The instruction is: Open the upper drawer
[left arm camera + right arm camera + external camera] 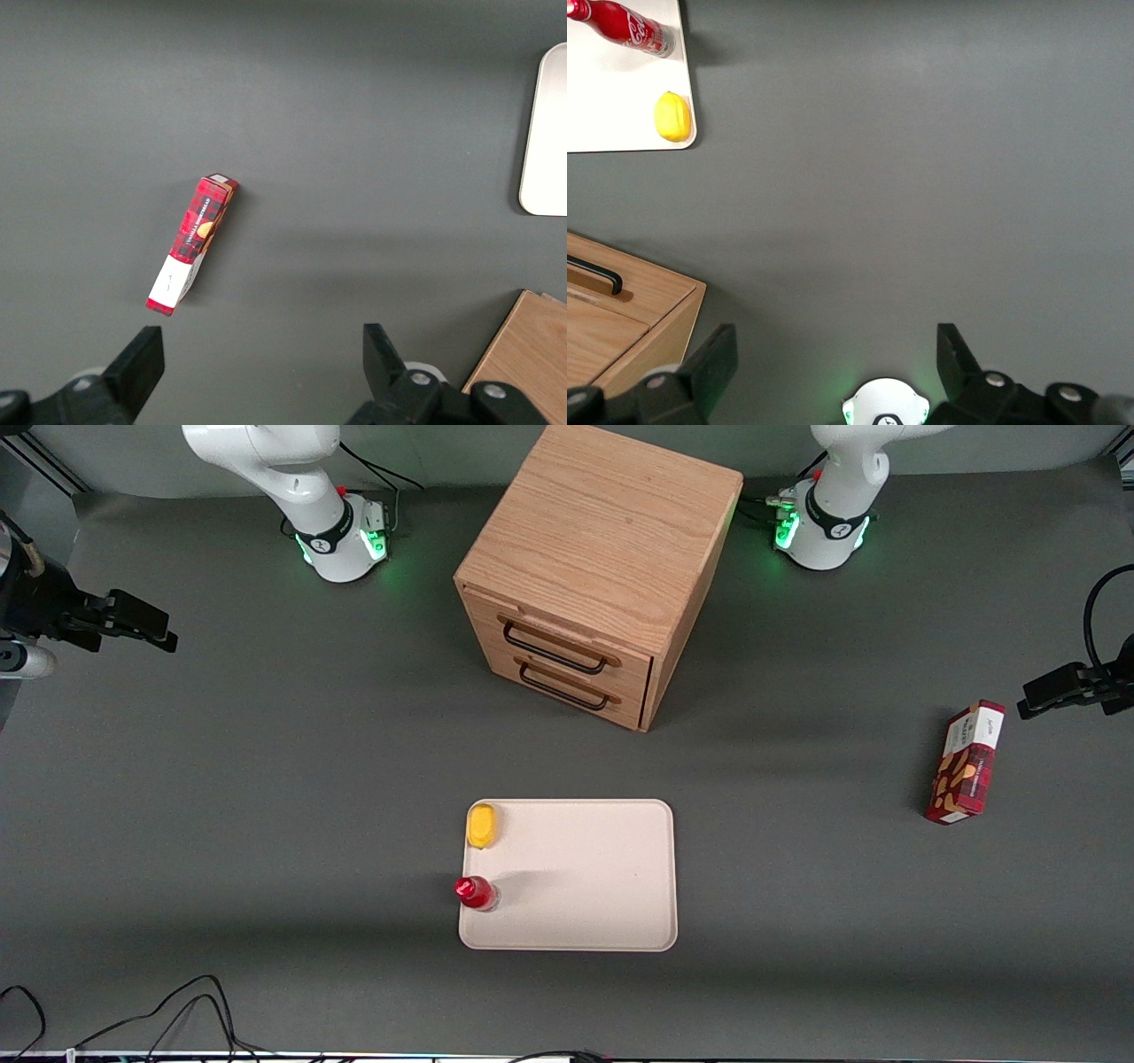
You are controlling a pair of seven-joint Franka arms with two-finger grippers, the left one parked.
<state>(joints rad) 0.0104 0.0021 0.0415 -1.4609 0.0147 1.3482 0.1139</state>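
The oak cabinet (602,522) stands at the middle of the table, farther from the front camera than the tray. Its upper drawer (567,627) has a wide black wire handle (554,648) and sits flush and shut, above the matching lower drawer (576,695). My gripper (168,631) hangs above the table toward the working arm's end, well apart from the cabinet, open and empty. In the right wrist view the gripper (837,354) has its fingers (718,359) spread wide over bare mat, with a corner of the cabinet (647,310) and one black handle (594,274) beside it.
A beige tray (611,903) lies nearer the front camera than the cabinet, holding a lemon (482,825) and a red bottle (476,892). A red snack box (967,762) lies toward the parked arm's end. Black cables (177,1001) run along the table's front edge.
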